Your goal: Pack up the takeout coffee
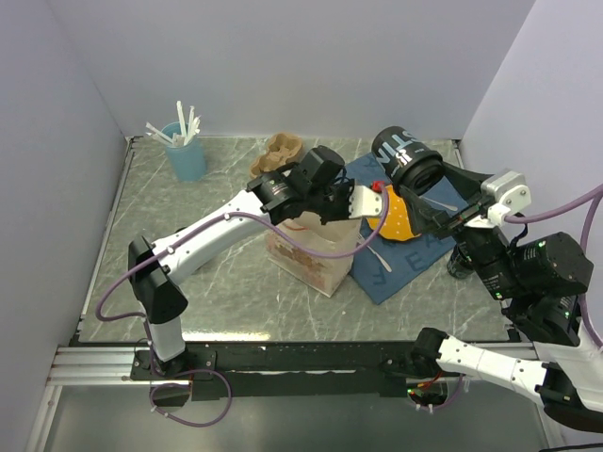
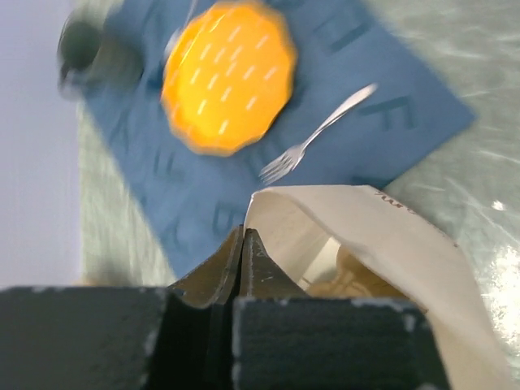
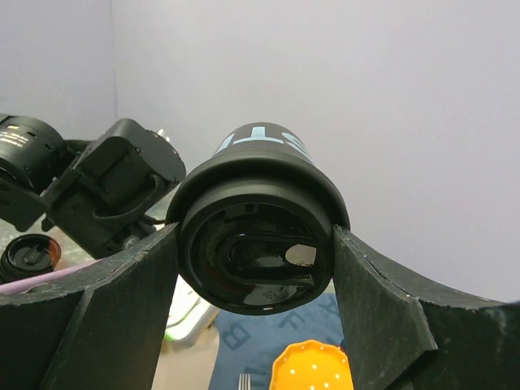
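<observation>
The takeout coffee (image 1: 407,158), a black ribbed cup with a black lid, hangs tilted in the air above the blue mat (image 1: 405,259). My right gripper (image 1: 424,184) holds it at the lid end. In the right wrist view the lid (image 3: 256,244) sits between both fingers (image 3: 122,317). The paper bag (image 1: 311,250) stands at the table's middle with its mouth open. My left gripper (image 1: 356,201) is shut on the bag's rim on the side towards the mat. In the left wrist view the rim (image 2: 382,240) curls away from the closed tips (image 2: 242,236).
An orange plate (image 1: 396,218) and a fork (image 2: 313,138) lie on the mat. A light-blue cup of white sticks (image 1: 186,151) stands at the back left, and a cardboard cup carrier (image 1: 280,151) behind the bag. A blurred dark cup (image 2: 89,53) sits by the mat's corner.
</observation>
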You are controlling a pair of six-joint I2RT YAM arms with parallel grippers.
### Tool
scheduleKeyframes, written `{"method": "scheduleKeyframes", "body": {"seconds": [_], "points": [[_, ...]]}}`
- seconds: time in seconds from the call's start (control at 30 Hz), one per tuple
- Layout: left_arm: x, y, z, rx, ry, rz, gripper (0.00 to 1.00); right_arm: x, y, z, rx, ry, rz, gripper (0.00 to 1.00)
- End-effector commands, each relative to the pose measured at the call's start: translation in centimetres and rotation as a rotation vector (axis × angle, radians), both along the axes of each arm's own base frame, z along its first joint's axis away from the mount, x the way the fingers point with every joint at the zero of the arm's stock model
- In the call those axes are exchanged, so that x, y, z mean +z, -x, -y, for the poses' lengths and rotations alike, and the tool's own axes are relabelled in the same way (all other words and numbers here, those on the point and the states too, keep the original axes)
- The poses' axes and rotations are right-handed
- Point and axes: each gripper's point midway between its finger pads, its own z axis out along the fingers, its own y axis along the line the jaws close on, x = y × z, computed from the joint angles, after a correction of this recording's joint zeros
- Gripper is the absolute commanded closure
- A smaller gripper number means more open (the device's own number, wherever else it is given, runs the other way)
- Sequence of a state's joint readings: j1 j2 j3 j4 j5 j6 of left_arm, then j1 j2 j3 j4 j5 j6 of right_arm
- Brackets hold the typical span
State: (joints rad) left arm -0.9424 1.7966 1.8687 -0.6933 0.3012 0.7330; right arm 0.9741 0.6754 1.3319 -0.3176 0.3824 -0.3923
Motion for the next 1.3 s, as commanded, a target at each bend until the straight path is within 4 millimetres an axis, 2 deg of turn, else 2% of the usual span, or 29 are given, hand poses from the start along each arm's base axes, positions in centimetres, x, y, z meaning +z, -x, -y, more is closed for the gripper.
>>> {"method": "scheduleKeyframes", "body": {"seconds": [0.0, 0.03, 0.13, 0.33, 0.57, 0.6, 0.67, 0.83, 0.97, 1.1, 1.17, 1.27], "points": [[4.7, -2.7, -3.8, 0.415, 0.109, -0.022, 0.99, 1.1, -0.3, 0.2, -0.020, -0.050, 0.032, 0.55], [5.8, -3.9, -5.5, 0.538, 0.115, 0.014, 0.99, 1.1, -0.3, 0.0, -0.015, -0.050, 0.031, 0.55], [7.2, -4.9, -8.1, 0.772, 0.178, -0.014, 0.99, 1.0, -0.7, -0.7, -0.011, -0.056, 0.033, 0.55], [6.1, -4.7, -12.0, 0.992, 0.148, -0.087, 0.99, 1.3, -1.4, -1.8, -0.011, -0.042, 0.056, 0.55], [5.1, -4.3, -16.1, 1.200, 0.253, -0.399, 0.99, 1.4, -2.2, -2.6, -0.023, -0.041, 0.057, 0.55], [5.3, -4.8, -17.5, 1.257, 0.283, -0.433, 0.99, 1.3, -2.3, -2.8, -0.023, -0.039, 0.056, 0.55], [4.9, -4.5, -18.8, 1.358, 0.321, -0.540, 0.99, 1.4, -2.4, -2.8, -0.027, -0.034, 0.057, 0.55], [6.1, -4.0, -22.0, 1.606, 0.501, -0.733, 0.99, 1.0, -2.5, -3.4, -0.010, -0.023, 0.052, 0.55], [5.8, -3.5, -24.7, 1.818, 0.656, -0.908, 0.99, 0.8, -2.6, -4.1, 0.009, -0.019, 0.050, 0.55], [4.7, -2.4, -25.7, 1.917, 0.749, -1.044, 0.99, 0.6, -2.7, -4.6, 0.024, -0.015, 0.047, 0.55], [4.7, -2.4, -25.2, 1.920, 0.809, -1.117, 0.99, 0.3, -2.7, -4.8, 0.031, -0.015, 0.042, 0.55], [3.0, -1.7, -24.6, 1.934, 0.808, -1.189, 0.99, 0.0, -2.8, -5.0, 0.034, -0.018, 0.037, 0.55]]}}
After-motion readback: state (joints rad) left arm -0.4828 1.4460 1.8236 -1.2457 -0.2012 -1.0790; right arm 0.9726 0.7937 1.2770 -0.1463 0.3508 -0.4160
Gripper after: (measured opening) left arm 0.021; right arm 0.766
